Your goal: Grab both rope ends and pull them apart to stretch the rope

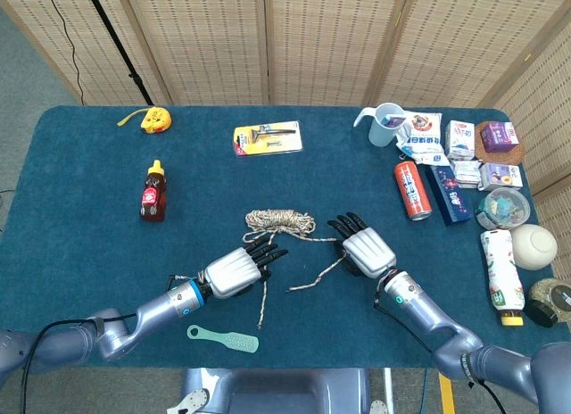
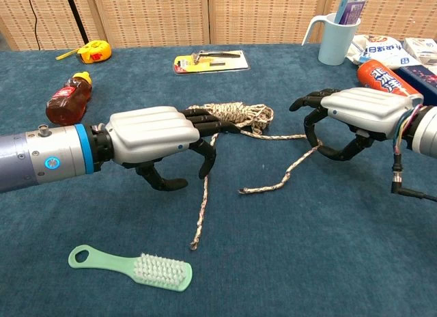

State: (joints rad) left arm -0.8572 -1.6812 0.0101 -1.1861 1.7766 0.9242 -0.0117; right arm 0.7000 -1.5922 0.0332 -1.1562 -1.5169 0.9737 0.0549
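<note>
Both my hands at the speckled beige-and-brown braided rope (image 2: 235, 117)

Left hand (image 2: 151, 136) hovers over one strand, fingers curled, nothing pinched — right hand (image 2: 351, 115) hooks the other strand. Rope lies mid-table, coil between them.

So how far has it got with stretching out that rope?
Early stage. The rope is mostly a bundle, its two loose ends trailing on the table. The right hand curls around one strand, though whether it grips is unclear. The left hand hovers over the other strand with fingers apart. Grabbing and pulling apart remain.
</note>
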